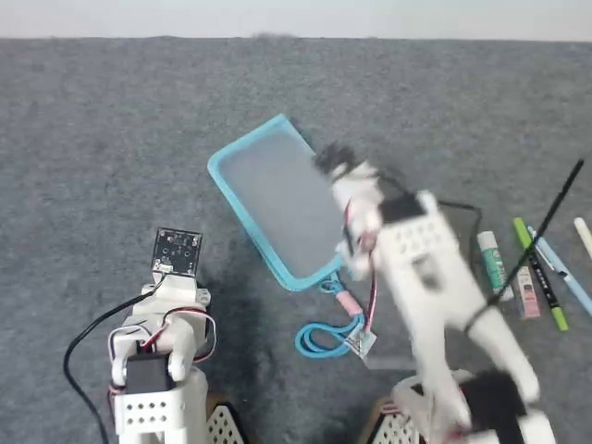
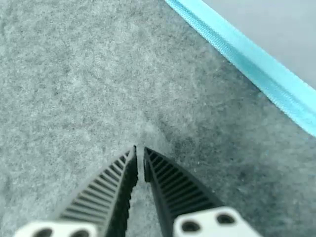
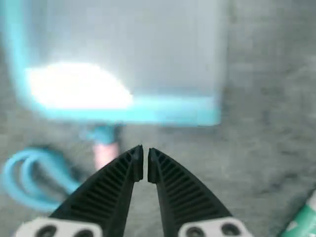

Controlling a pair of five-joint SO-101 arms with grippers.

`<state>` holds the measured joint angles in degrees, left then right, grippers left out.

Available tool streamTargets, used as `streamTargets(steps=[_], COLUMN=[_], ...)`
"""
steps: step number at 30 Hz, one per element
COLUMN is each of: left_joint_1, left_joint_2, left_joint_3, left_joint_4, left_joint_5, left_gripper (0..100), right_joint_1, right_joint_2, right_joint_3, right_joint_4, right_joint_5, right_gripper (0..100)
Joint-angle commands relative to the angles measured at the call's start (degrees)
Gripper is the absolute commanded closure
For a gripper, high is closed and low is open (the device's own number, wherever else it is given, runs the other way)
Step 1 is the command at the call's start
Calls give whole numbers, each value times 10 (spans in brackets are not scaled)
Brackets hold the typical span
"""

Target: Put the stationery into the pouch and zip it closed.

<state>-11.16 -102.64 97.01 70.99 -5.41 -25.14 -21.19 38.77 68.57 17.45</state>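
High view, progress: the pouch (image 1: 277, 199) lies mid-mat and looks empty. The glue stick (image 1: 491, 262), green pen (image 1: 541, 275) and other stationery lie well to its right. Nothing is packed and zipping is not yet done.
High view, unclear: the blurred right arm (image 1: 425, 268) covers the pouch's near corner, so the zip's state is unreadable.
Left wrist view: the left gripper (image 2: 139, 158) is pressed together and empty, beside the pouch's blue edge.
Right wrist view: the right gripper (image 3: 144, 160) is pressed together, holding nothing, near the pink zip pull (image 3: 104, 153) and blue strap (image 3: 29, 177).

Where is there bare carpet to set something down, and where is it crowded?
Free: the carpet left of the pouch, beyond the left arm, and the strip behind the pouch. Crowded: right of the right arm, where glue stick and pens lie.
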Motion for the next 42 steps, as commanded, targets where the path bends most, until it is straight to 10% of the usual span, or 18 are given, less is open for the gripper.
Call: streamTargets(steps=[1,8,42], left_joint_1=[-4,-4,-4], left_joint_2=[3,3,3], left_joint_3=[-3,-3,-3], left_joint_4=[3,3,-40], left_joint_5=[-7,-7,-88], left_gripper=[981,981,981], right_joint_1=[-79,-171,-36], right_joint_2=[-114,-166,148], right_joint_3=[65,144,70], right_joint_4=[-2,-13,-170], right_joint_5=[27,-14,-37], right_gripper=[948,868,987])
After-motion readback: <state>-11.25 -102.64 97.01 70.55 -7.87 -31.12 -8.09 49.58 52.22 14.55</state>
